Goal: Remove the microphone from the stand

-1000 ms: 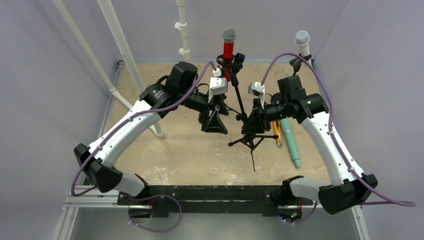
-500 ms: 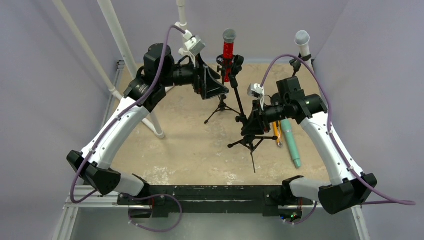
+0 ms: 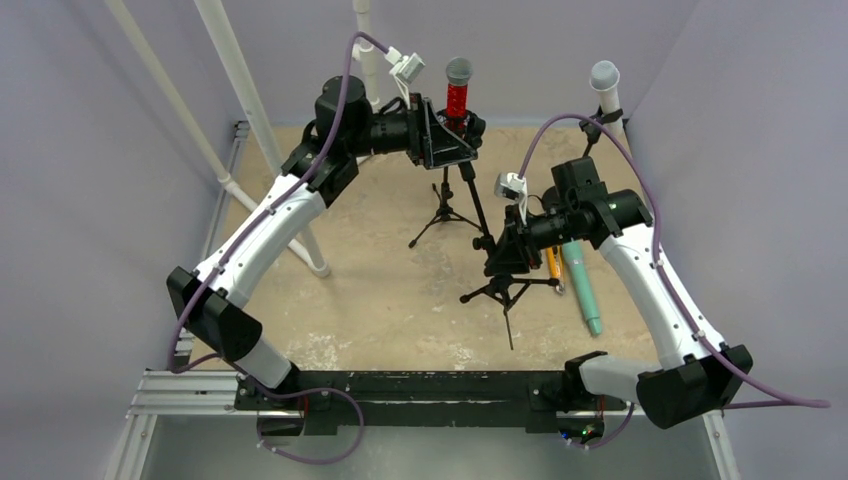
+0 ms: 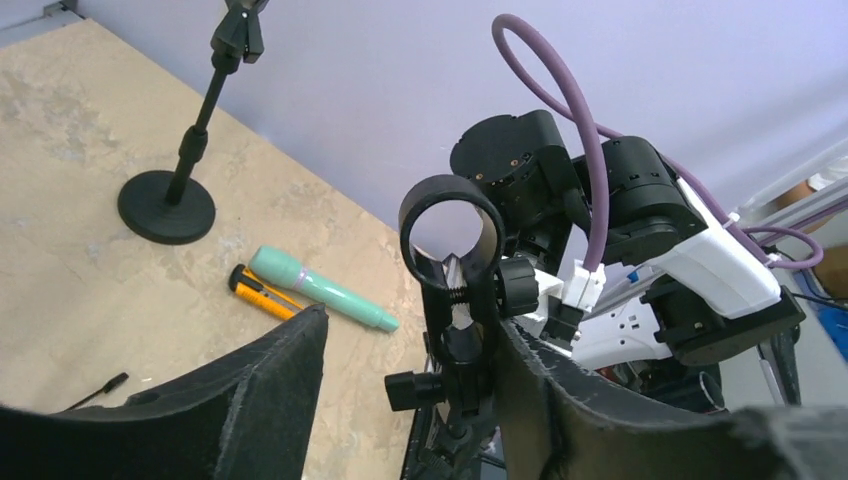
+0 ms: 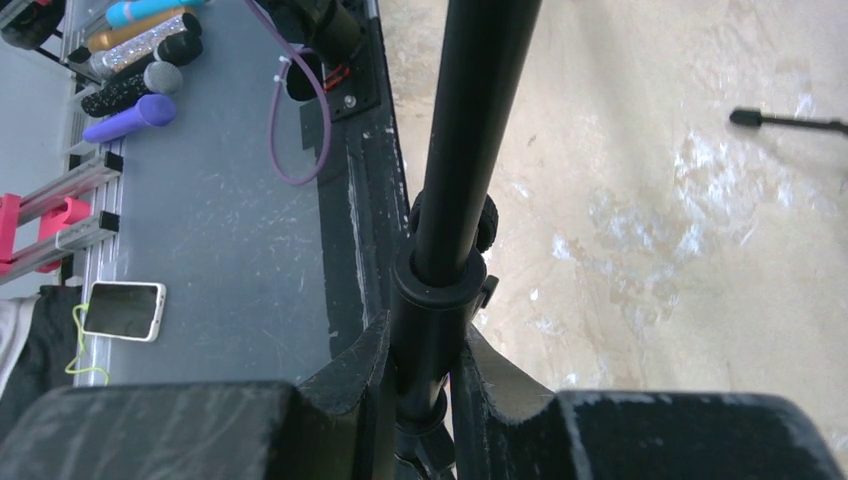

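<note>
In the top view the red microphone (image 3: 457,98) with a grey mesh head stands upright at the back centre. Its lower part is hidden behind my left gripper (image 3: 465,140). The black tripod stand (image 3: 480,205) leans up toward it, and my right gripper (image 3: 497,255) is shut on its pole (image 5: 470,110). The left wrist view shows my left gripper (image 4: 412,320) open, its fingers on either side of the neck of a black clip (image 4: 450,215). The right finger lies close against the clip. The clip's ring looks empty there, and the microphone is not seen.
A second tripod (image 3: 445,215) stands behind the held stand. A grey microphone (image 3: 604,75) is on a round-base stand (image 4: 166,205) at the back right. A teal microphone (image 3: 580,280) and an orange knife (image 3: 553,265) lie on the table. White pipes (image 3: 250,110) rise on the left.
My left arm has lifted off the table middle and swung back, up to the stand's clip, with its jaws a little narrower. The right gripper keeps its hold on the pole.
</note>
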Controlling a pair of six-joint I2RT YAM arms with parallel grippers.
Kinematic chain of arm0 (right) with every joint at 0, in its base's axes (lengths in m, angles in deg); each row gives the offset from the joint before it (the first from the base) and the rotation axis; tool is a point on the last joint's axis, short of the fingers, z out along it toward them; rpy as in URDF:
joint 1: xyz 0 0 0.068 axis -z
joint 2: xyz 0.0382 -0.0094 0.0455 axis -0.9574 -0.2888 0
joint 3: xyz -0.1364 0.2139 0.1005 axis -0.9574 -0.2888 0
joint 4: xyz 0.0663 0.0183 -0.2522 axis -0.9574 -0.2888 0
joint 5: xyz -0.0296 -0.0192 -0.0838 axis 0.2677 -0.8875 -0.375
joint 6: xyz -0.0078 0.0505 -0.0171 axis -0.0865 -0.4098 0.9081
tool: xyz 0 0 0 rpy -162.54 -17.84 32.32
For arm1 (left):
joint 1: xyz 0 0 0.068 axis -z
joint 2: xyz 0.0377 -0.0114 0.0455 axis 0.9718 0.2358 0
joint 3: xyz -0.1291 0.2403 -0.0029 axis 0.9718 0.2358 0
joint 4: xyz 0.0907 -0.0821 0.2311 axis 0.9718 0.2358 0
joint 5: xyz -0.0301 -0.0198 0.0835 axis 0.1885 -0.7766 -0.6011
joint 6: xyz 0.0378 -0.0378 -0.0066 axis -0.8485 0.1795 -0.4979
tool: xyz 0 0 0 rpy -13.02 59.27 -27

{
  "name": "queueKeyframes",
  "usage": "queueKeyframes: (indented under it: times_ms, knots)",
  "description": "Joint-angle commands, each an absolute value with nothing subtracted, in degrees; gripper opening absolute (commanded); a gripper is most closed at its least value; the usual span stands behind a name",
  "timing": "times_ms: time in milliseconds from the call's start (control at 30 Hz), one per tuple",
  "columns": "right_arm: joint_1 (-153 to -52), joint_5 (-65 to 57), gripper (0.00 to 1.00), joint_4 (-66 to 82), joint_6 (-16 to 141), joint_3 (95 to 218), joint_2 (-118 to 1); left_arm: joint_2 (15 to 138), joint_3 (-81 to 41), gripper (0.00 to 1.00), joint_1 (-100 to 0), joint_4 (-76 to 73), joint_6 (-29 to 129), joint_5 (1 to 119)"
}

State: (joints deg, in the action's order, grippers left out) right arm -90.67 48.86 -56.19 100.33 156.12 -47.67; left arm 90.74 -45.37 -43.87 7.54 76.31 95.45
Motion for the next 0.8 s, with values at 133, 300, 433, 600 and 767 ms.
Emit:
queueKeyframes:
  times_ms: [133,300,433,600,767]
  knots:
    - [-90.51,48.92,0.0,-54.87,101.02,157.56,-47.15,92.26,-45.59,0.04,-41.49,2.07,79.08,98.4]
    - [-90.53,48.83,0.0,-51.6,97.67,157.64,-47.2,90.67,-40.45,0.0,-40.99,1.34,79.28,98.81]
    - [-90.45,48.47,0.0,-49.54,95.57,158.26,-46.99,89.32,-36.81,0.0,-39.61,-0.39,77.65,98.75]
    - [-90.4,47.9,0.0,-47.57,93.68,158.92,-46.56,88.42,-34.03,0.0,-37.95,-0.43,76.26,98.24]
    - [-90.37,47.83,0.0,-46.32,92.3,159.57,-46.53,88.0,-32.17,0.0,-37.08,-0.52,75.73,97.59]
